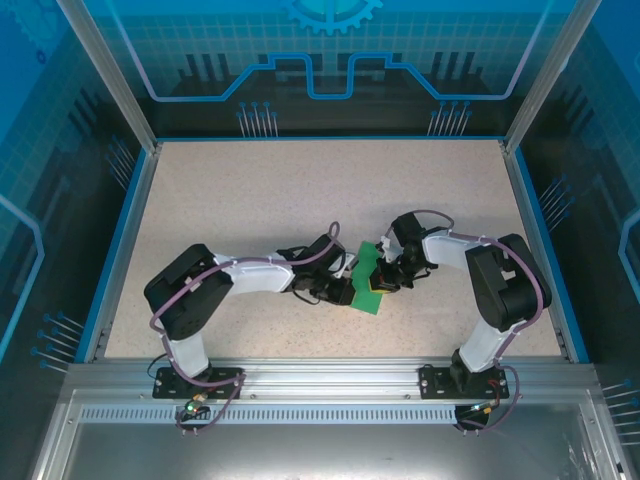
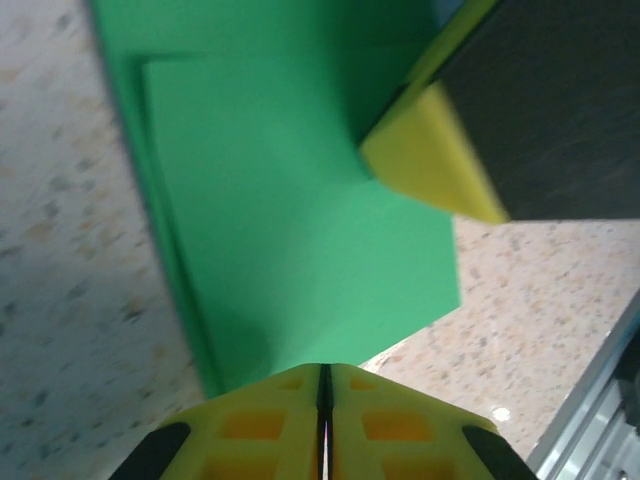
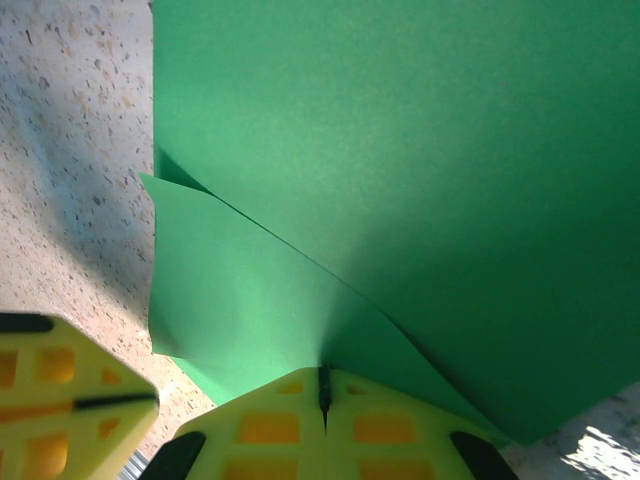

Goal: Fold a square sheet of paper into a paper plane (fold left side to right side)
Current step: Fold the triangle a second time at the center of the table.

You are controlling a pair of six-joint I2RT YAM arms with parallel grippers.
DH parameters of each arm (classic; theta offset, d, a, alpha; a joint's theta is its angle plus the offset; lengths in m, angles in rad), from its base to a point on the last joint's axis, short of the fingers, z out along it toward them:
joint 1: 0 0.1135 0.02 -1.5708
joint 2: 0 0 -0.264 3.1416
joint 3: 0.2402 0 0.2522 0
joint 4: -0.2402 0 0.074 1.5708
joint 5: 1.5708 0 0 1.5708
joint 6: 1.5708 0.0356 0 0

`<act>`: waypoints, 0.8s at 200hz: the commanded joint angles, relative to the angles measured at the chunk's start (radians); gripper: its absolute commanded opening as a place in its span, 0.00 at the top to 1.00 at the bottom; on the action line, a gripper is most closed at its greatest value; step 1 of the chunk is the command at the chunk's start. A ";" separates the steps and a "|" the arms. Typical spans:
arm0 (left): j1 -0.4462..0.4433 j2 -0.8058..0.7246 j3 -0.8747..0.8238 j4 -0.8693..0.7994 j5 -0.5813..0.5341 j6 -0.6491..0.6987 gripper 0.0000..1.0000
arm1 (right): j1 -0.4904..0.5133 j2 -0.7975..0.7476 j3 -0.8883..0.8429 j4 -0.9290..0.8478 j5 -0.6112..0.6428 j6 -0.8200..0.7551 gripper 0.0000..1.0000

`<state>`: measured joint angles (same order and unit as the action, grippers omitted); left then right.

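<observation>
As both arms bend inward, the left gripper point(image 2: 322, 372) sets slightly open jaws at the paper point(image 2: 290, 230) edge; hold unclear. The right gripper point(image 3: 322, 372) pinches the thin, creased, layered green paper tight.

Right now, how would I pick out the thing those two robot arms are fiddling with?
Find the speckled beige table, then where the left gripper and right gripper meet near its middle. Between them lies a thin bright green sheet of paper, folded into layers: the only green among black, white and yellow.
</observation>
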<state>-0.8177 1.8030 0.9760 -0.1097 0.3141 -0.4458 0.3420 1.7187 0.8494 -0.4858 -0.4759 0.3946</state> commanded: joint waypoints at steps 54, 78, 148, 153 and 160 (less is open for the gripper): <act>-0.004 0.109 0.099 -0.028 0.034 0.028 0.90 | 0.012 0.022 -0.006 -0.036 0.077 0.011 0.96; -0.004 0.108 0.088 -0.047 0.018 0.037 0.90 | 0.012 0.022 -0.006 -0.040 0.090 0.009 0.96; 0.031 0.032 -0.087 -0.019 -0.016 0.010 0.90 | 0.003 0.018 -0.004 -0.053 0.100 -0.002 0.96; 0.034 0.027 -0.103 -0.015 -0.015 0.007 0.90 | 0.001 0.018 -0.005 -0.053 0.100 -0.002 0.96; 0.041 0.016 -0.123 -0.011 -0.016 0.006 0.90 | 0.001 0.017 -0.004 -0.053 0.101 -0.003 0.96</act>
<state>-0.8047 1.8465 0.9440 -0.0395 0.3195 -0.4393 0.3454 1.7187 0.8520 -0.4900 -0.4679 0.3958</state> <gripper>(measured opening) 0.099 0.046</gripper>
